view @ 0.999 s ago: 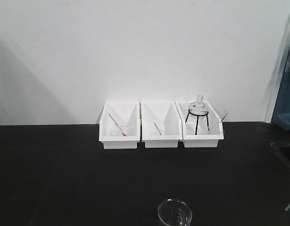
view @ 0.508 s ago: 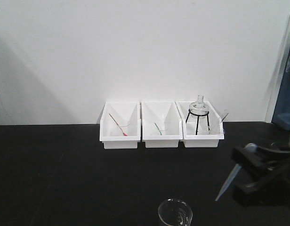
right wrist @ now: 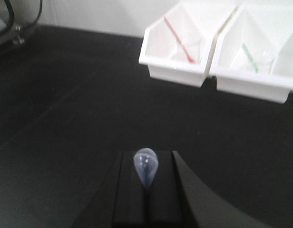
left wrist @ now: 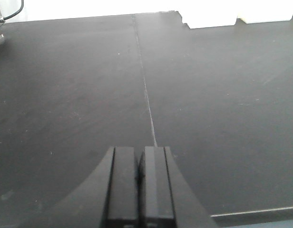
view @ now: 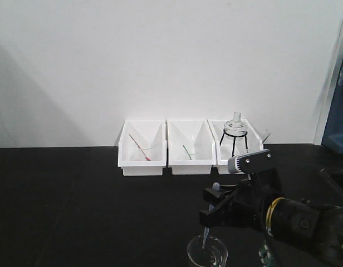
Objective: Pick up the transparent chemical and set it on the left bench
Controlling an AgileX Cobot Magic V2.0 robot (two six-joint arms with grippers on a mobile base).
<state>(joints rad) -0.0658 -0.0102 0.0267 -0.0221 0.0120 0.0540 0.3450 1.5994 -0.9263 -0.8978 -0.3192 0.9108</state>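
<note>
The transparent chemical, a small clear glass beaker [view: 206, 251], stands on the black left bench [view: 77, 200] at the bottom edge of the front view. My right gripper [view: 214, 213] is shut on a translucent dropper pipette [view: 207, 231] and holds it just above the beaker. The pipette's tip points down into the beaker's mouth. In the right wrist view the pipette's bulb [right wrist: 146, 167] sticks up between the shut jaws of my right gripper [right wrist: 146, 159]. My left gripper [left wrist: 139, 154] is shut and empty, low over the bare bench [left wrist: 80, 95].
Three white bins stand along the back of the bench by the white wall: left [view: 141, 148], middle [view: 190, 148] and right [view: 240, 150]. The right bin holds a round glass flask on a black tripod [view: 235, 133]. A sink edge [view: 336, 178] lies at the right.
My right arm has come in from the right with the pipette. It has moved left until the pipette's tip hangs over the beaker. The beaker has not moved.
</note>
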